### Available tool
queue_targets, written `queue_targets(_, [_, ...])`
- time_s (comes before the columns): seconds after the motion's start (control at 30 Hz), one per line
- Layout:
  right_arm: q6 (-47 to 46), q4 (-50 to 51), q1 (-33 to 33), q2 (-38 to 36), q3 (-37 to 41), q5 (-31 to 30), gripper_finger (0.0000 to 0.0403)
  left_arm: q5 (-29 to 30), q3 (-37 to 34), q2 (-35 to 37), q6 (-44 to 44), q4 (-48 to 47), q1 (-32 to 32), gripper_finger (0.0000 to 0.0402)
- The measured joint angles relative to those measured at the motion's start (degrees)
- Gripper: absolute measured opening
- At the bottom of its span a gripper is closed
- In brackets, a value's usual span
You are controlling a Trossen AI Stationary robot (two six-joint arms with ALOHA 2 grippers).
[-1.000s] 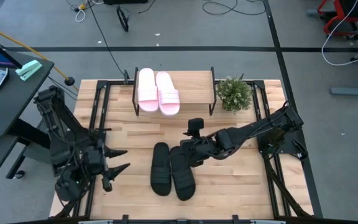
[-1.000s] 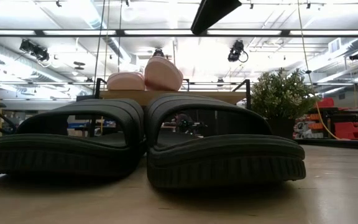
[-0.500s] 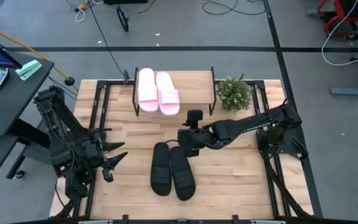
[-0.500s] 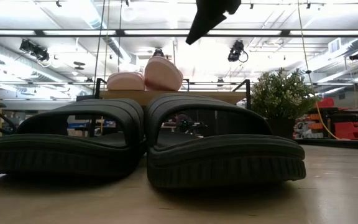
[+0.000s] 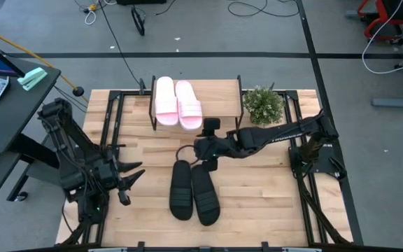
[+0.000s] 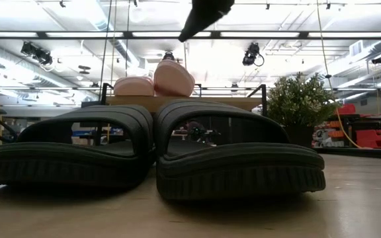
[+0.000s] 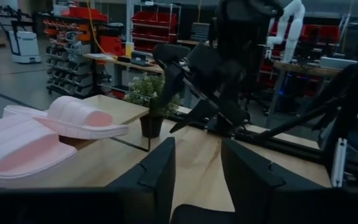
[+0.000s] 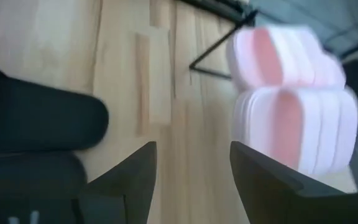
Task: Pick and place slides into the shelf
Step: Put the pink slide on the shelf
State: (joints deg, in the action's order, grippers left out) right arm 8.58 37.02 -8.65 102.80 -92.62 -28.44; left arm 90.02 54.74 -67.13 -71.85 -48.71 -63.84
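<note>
Two pale pink slides (image 5: 178,103) lie side by side, soles down, on the left part of the shelf's plank top (image 5: 221,105). Two black slides (image 5: 193,192) rest on their soles side by side on the table in front of the shelf, filling the low view (image 6: 151,152). My right gripper (image 5: 203,155) hangs open above the table between the shelf and the far ends of the black slides, its fingers (image 8: 120,180) apart with nothing between them. My left gripper (image 5: 140,173) stays at the table's left, level, open and empty (image 7: 197,168).
A small potted plant (image 5: 263,105) stands just right of the shelf. Black frame rails (image 5: 114,119) run along the table's left and right sides. Bare wood lies to either side of the black slides.
My right gripper has gone toward the table's left and far edge, from above the black slides' far ends toward the shelf, still open. My left gripper has turned at the wrist and its fingers have drawn closer together, still apart. The slides have not moved.
</note>
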Motion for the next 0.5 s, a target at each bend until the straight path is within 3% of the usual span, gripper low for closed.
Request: queue_targets(0.5, [15.2, -6.3, 6.3, 3.9, 0.0, 1.3, 0.0209, 0.0, 0.0, 0.0, -1.1, -0.1, 2.5, 0.0104])
